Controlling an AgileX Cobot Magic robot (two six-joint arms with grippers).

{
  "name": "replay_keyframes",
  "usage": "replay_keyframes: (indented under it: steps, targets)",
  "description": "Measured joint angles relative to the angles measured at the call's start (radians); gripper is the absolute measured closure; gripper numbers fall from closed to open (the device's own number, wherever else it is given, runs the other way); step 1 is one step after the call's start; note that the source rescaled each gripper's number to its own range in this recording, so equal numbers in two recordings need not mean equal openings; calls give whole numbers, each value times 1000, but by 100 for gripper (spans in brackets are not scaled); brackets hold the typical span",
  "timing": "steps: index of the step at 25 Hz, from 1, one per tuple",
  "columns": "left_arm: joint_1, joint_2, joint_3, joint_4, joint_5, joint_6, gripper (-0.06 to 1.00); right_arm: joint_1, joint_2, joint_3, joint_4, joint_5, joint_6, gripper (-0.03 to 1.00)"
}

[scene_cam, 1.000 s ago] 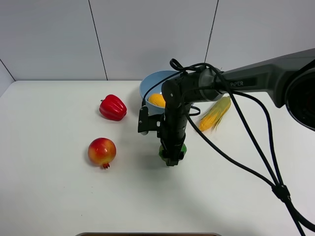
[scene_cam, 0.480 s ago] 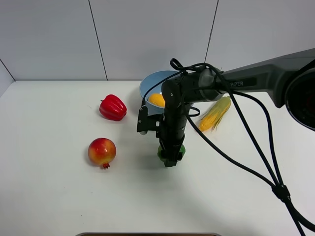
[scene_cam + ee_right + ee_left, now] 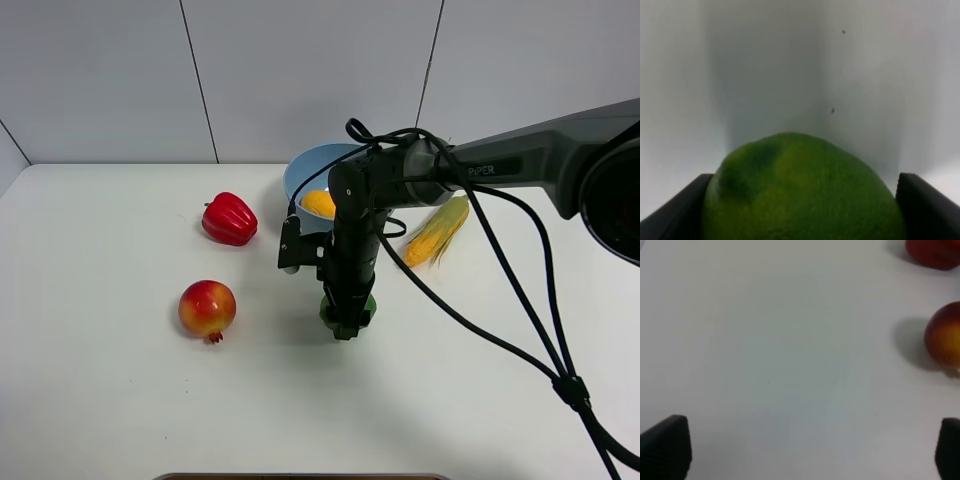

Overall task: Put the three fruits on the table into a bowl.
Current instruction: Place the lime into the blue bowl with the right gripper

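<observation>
The green lime [image 3: 371,303] sits low at the white table [image 3: 120,400], between the fingers of my right gripper [image 3: 346,322], which points straight down and is shut on it. In the right wrist view the lime [image 3: 800,185] fills the gap between both fingers [image 3: 675,212]. The yellow-orange mango [image 3: 318,204] lies in the light blue bowl [image 3: 303,168] just behind. The red-and-yellow pomegranate [image 3: 207,308] rests on the table to the left. My left gripper [image 3: 800,450] is open and empty over bare table, with the pomegranate [image 3: 945,337] off to one side.
A red bell pepper [image 3: 229,219] stands left of the bowl, and also shows in the left wrist view [image 3: 935,250]. A corn cob with green husk [image 3: 437,231] lies right of the bowl. The right arm's cables [image 3: 520,300] hang across the right side of the table.
My right gripper with the lime has shifted very slightly to the left. Nothing else has moved.
</observation>
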Motion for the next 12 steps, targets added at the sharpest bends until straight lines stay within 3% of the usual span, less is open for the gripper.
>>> replay_keyframes:
  steps: [12]
  targets:
    - [0, 0, 0, 0, 0, 1, -6, 0, -160, 0, 25, 74, 11, 70]
